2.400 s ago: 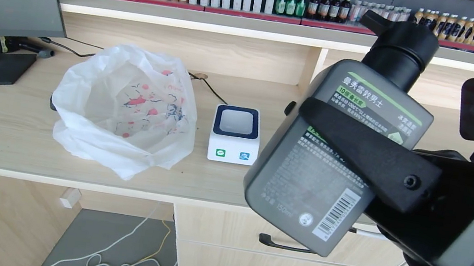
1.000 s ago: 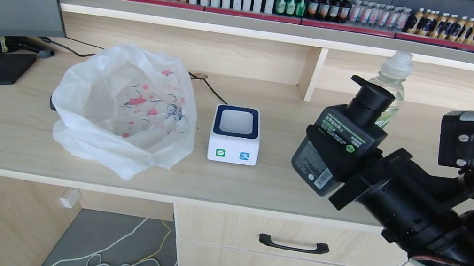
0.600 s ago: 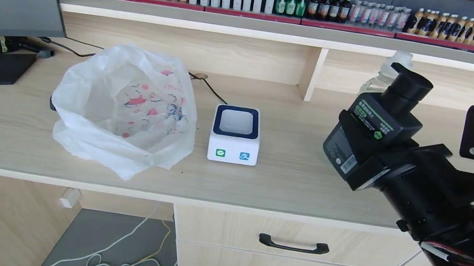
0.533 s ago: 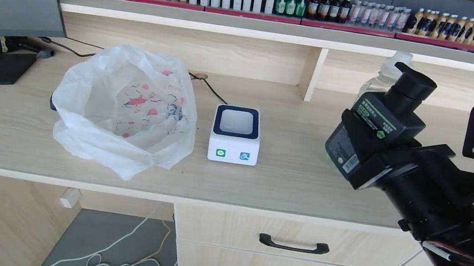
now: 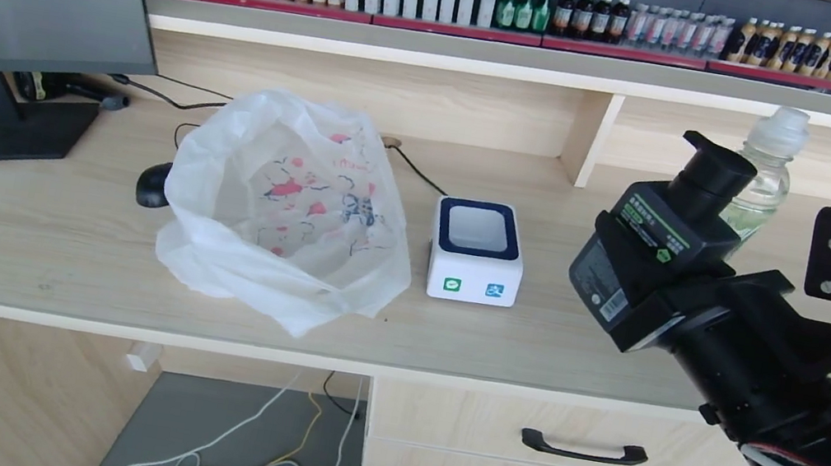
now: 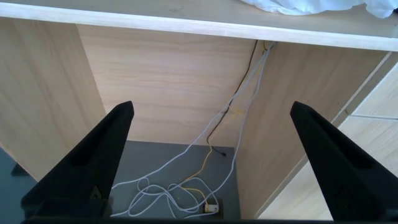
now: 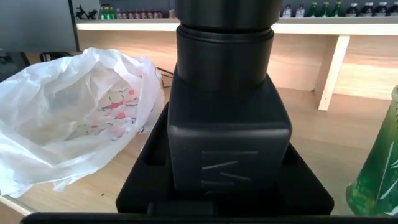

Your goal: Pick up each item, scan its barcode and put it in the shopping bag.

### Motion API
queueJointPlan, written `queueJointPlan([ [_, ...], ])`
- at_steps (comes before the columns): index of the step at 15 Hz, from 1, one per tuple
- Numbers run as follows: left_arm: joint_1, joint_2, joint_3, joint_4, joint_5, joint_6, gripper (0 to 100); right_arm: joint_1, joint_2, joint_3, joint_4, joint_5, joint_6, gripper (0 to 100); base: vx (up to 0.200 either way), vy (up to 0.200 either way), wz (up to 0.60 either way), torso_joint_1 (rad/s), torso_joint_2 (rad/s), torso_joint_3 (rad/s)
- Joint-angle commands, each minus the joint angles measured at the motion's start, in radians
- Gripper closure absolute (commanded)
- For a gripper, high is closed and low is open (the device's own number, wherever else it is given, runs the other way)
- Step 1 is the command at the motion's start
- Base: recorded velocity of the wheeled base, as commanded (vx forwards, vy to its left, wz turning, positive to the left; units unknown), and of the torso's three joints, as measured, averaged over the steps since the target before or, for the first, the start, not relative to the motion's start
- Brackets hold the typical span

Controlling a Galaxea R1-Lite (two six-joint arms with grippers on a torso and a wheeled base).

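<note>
Your right jaws clamp the dark bottle: rigid, probably slick; hold its flat sides. Left jaws apart.

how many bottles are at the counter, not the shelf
2: dark bottle in the right pincer, right of the scanner; clear bottle standing behind it. The arm may hide more.
</note>
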Motion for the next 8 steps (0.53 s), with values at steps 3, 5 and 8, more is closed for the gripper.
queueJointPlan([
  [3, 0.0, 0.0, 0.0, 0.0, 0.0, 0.0, 0, 0.015, 0.006, -0.029, 0.002, 0.002, -0.002, 100, 0.0, 0.2, 0.0, 0.007, 0.0, -0.001],
  [5, 0.0, 0.0, 0.0, 0.0, 0.0, 0.004, 0, 0.015, 0.011, -0.035, 0.002, 0.028, -0.047, 100, 0.0, 0.0, 0.0, 0.0, 0.0, 0.0],
  [8, 0.0, 0.0, 0.0, 0.0, 0.0, 0.004, 0, 0.013, 0.037, -0.098, 0.009, 0.054, -0.113, 100, 0.0, 0.0, 0.0, 0.0, 0.0, 0.0],
])
